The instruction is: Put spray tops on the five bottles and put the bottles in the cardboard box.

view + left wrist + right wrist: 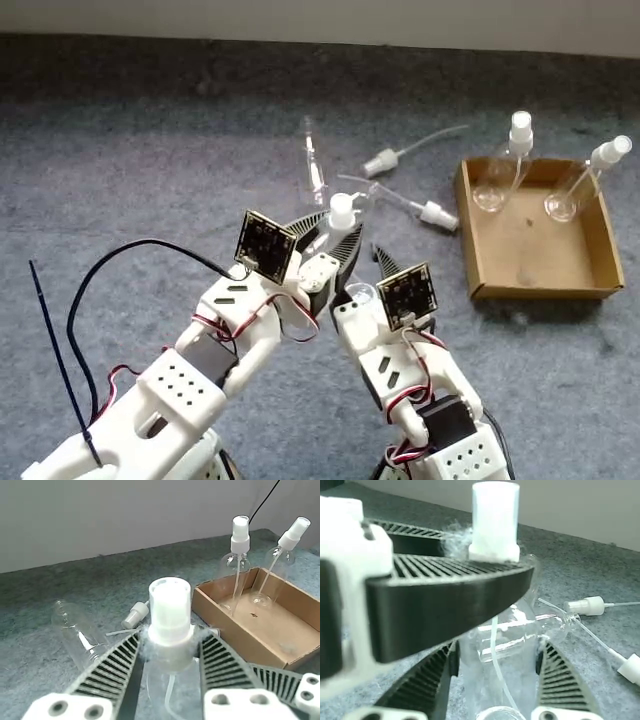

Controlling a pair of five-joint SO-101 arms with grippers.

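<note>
You have no text, label, number or sign here that can be read. The one candidate is a small dark mark [254, 615] on the floor of the cardboard box [280, 630]. It may be print or only a speck, and it is too small to tell which.
</note>
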